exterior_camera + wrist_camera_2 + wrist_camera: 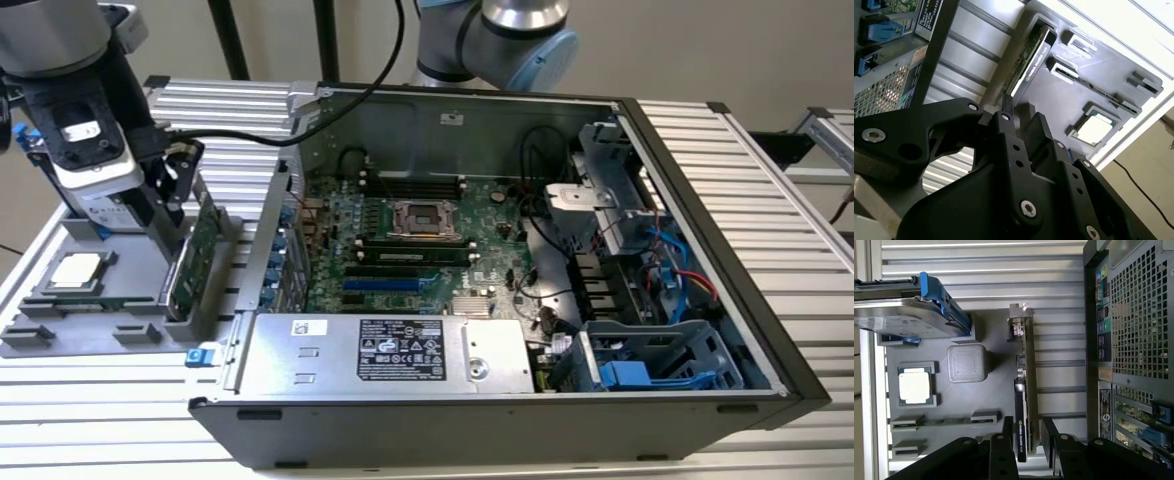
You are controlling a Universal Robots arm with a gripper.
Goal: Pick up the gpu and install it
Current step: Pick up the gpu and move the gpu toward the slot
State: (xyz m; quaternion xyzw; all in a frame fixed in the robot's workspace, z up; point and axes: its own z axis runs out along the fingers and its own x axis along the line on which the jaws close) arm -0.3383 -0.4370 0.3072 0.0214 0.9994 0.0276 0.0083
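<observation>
The thin green circuit-board gpu (194,255), with its black cooler block, is standing on its long edge in a slot of the grey moulded holder tray (67,332). The tray is lying by the edge of the ribbed aluminium desk (747,200) on the exterior view's left, just beside the open black computer case (507,425). The black hand (1026,429) is being held released, and its fingers (1007,432) are straddling one end of the card in both wrist views. A slim gap is being observed along one finger. A square silver processor (914,387) and a silver hard drive with blue rails (909,315) are sharing the tray. The gpu is standing outside the case, apart from the large green motherboard (441,250).
</observation>
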